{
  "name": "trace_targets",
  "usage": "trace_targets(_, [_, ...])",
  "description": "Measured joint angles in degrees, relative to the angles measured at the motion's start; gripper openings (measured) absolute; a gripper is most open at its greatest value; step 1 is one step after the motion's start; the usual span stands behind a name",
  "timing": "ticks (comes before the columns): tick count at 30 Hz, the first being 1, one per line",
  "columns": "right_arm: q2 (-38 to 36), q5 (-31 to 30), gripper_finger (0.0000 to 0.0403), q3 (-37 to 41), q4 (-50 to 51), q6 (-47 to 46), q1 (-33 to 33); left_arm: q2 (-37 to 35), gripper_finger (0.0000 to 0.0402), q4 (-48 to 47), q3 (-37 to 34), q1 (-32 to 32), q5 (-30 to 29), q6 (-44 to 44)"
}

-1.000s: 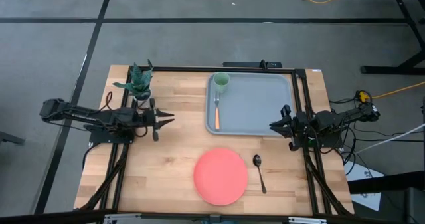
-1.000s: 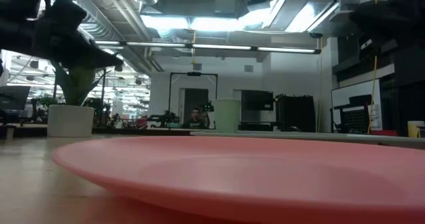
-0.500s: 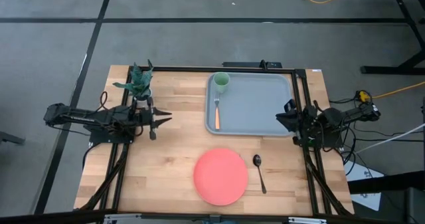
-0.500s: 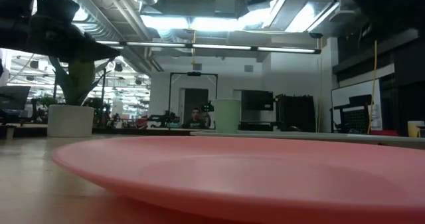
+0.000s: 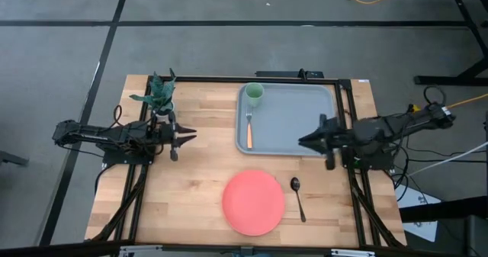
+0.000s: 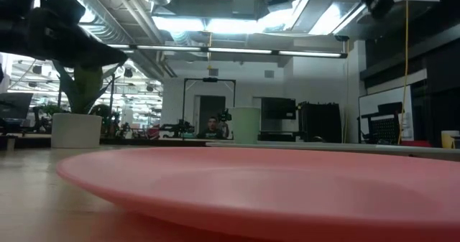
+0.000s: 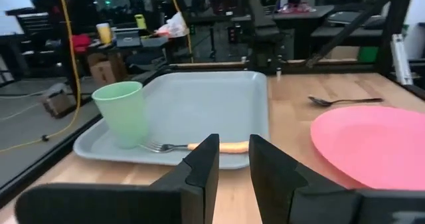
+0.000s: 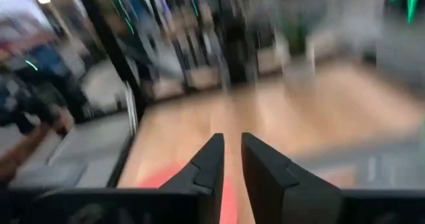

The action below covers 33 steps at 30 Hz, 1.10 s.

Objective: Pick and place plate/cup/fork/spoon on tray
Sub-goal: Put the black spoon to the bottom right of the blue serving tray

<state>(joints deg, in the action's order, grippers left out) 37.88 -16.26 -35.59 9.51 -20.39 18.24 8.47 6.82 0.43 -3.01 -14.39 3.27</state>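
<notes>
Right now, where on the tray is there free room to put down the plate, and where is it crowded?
The tray is bare across its middle and right, from the fork to the right rim. Its left strip is crowded: the cup sits in the far-left corner, with the fork just in front of it. The right gripper hangs over the near-right corner.

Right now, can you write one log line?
cup, fork: on tray | plate, spoon: table | right gripper: over tray edge

Seen from straight overhead, taking in the whole tabletop point(image 5: 183, 196) and both arms. Also from tabletop level, very near the plate point(image 6: 273, 188), looking level into the room. Plate point(image 5: 253, 203) shared with the left wrist camera, facing across plate point(image 7: 372, 147) and tray point(image 7: 199, 108).
</notes>
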Motion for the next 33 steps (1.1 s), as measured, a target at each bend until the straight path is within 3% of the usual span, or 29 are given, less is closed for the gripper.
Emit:
trace_targets(5, [17.0, 1.2, 0.0057, -14.2, 25.8, -21.3, 0.0, 0.0, 0.0076, 0.0, 0.0, 0.0, -2.1, 0.2])
trace_targets(10, [30.0, 5.8, 0.0057, -19.5, 36.8, -34.5, 0.1, 0.0, 0.0076, 0.0, 0.0, 0.0, -2.2, 0.3])
trace_targets(14, [37.1, 17.0, 0.0057, -19.6, 37.3, -40.6, 0.5, 0.0, 0.0076, 0.0, 0.0, 0.0, -2.2, 0.3])
trace_targets(16, [40.0, 18.9, 0.0057, -19.6, 37.3, -44.0, 0.8, 0.0, 0.0076, 0.0, 0.0, 0.0, -2.3, 0.3])
trace_targets(29, [50.4, 17.3, 0.0057, -19.7, 32.7, -71.6, 10.2, 0.0, 0.0076, 0.0, 0.0, 0.0, -2.3, 0.3])
trace_targets(33, [51.6, 12.5, 0.0057, -19.7, 29.8, -78.7, 13.8, 0.0, 0.0076, 0.0, 0.0, 0.0, -2.3, 0.3])
